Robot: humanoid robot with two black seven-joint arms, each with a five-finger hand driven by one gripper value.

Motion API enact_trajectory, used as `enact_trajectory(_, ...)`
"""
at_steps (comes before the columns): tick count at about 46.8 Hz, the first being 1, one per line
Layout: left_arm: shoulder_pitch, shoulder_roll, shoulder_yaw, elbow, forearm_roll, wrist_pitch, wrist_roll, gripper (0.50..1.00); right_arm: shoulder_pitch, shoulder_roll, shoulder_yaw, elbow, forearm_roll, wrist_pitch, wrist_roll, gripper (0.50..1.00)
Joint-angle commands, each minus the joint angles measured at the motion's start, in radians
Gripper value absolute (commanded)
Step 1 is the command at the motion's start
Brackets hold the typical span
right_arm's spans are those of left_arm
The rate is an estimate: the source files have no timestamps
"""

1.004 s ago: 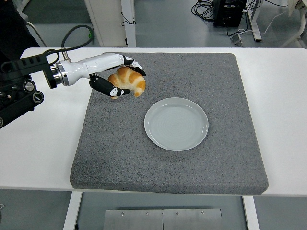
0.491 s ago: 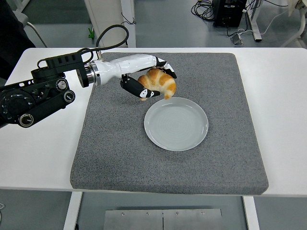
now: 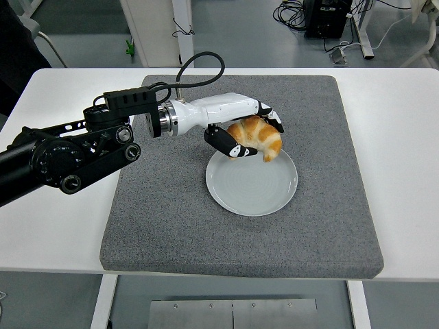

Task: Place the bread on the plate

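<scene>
- Your left arm (image 3: pixel 75 154) reaches in from the left edge, stretched across the grey mat (image 3: pixel 171 219) toward the plate (image 3: pixel 250 188).
- The left hand (image 3: pixel 240 130) lies roughly level, palm down, its white back uppermost and its fingers curled around the bread (image 3: pixel 259 136).
- You have the bread gripped between the dark thumb below and the fingers above; it hangs over the plate's far rim.
- You cannot tell whether the bread touches the plate.
- The hand hides part of the bread's top and left end.
- The arm's near end is cut off at the left edge.
- The mat lies on the white table (image 3: pixel 398 123).
</scene>
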Motion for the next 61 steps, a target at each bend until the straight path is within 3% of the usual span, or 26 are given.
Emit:
enact_trajectory(1, 0.004, -0.004, 0.002, 0.002, 0.005, 0.004, 0.0, 0.608, 0.0, 0.0, 0.0, 0.0, 0.0, 0.0, 0.0, 1.0)
enact_trajectory(7, 0.014, -0.018, 0.006, 0.008, 0.034, 0.011, 0.0, 0.608, 0.0, 0.0, 0.0, 0.0, 0.0, -0.001, 0.0, 1.0)
enact_trajectory(15, 0.034, -0.055, 0.02, 0.08, 0.071, 0.065, -0.006, 0.608, 0.0, 0.0, 0.0, 0.0, 0.0, -0.001, 0.0, 1.0)
enact_trajectory(25, 0.054, -0.066, 0.035, 0.098, 0.071, 0.071, -0.009, 0.608, 0.0, 0.0, 0.0, 0.0, 0.0, -0.001, -0.001, 1.0)
enact_trajectory(41, 0.062, -0.103, 0.11, 0.132, 0.071, 0.153, -0.009, 0.608, 0.0, 0.0, 0.0, 0.0, 0.0, 0.0, -0.001, 1.0)
enact_trajectory(61, 0.071, -0.13, 0.123, 0.167, 0.071, 0.157, -0.006, 0.608, 0.0, 0.0, 0.0, 0.0, 0.0, -0.001, 0.0, 1.0)
